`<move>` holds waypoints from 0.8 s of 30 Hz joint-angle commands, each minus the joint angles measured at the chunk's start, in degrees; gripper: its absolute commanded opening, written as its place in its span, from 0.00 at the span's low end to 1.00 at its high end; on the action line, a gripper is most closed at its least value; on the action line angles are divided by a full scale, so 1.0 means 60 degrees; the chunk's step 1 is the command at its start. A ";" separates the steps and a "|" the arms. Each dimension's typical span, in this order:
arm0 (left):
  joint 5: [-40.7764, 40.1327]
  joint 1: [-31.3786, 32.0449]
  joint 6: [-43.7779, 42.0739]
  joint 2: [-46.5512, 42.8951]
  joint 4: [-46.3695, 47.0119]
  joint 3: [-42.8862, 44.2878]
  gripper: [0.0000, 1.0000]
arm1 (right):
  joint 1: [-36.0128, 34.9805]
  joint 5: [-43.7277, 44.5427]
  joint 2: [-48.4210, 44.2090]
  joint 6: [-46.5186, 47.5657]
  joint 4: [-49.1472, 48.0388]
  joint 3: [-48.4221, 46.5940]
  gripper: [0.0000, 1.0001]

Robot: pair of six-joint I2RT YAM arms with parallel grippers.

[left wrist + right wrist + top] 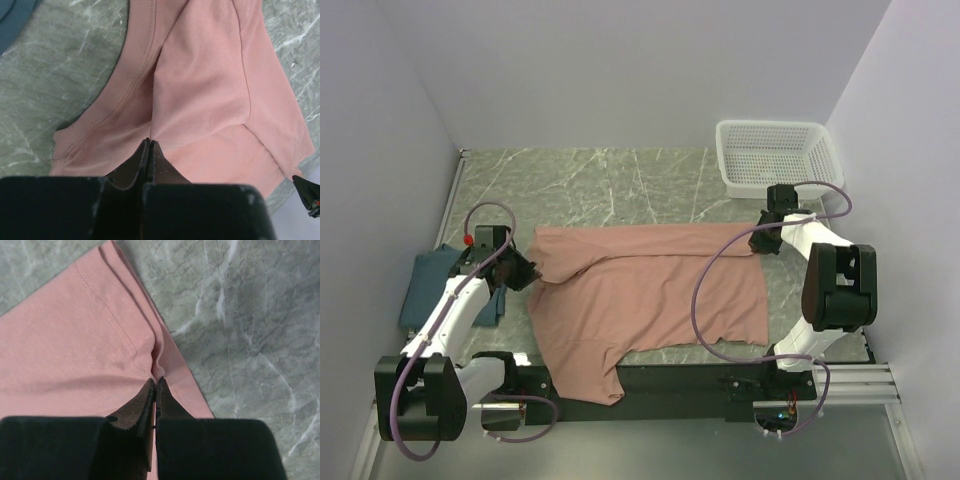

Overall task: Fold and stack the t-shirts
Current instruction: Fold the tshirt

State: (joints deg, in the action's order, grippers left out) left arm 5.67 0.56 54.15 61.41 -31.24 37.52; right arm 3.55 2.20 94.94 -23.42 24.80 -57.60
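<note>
Two thin pinches hold the pink t-shirt (650, 300), left pincer (528, 270) and right pincer (758, 243) clamped closed at its opposite ends; pulling unevenly, we may lose one.

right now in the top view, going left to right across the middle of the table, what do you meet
dark teal t-shirt → left hand → salmon-pink t-shirt → right hand
</note>
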 commanded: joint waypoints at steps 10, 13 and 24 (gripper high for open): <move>-0.0284 -0.0034 0.0028 -0.0988 -0.0299 -0.0350 0.67 | -0.0093 0.0205 -0.1390 -0.0534 -0.0002 0.0138 0.50; -0.0651 -0.0034 -0.0075 -0.1517 -0.0738 -0.0058 0.81 | -0.0430 -0.0028 -0.2137 -0.0681 -0.0293 0.0298 0.52; -0.2088 -0.0064 -0.1611 0.0997 0.2010 0.1289 0.82 | -0.0300 -0.1420 -0.1527 -0.0565 -0.1949 0.0416 0.54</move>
State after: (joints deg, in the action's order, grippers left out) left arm -3.99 0.43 49.74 62.61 -28.12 41.12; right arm 0.73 -5.17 83.46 -27.49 16.43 -53.93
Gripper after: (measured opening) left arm 0.818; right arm 0.541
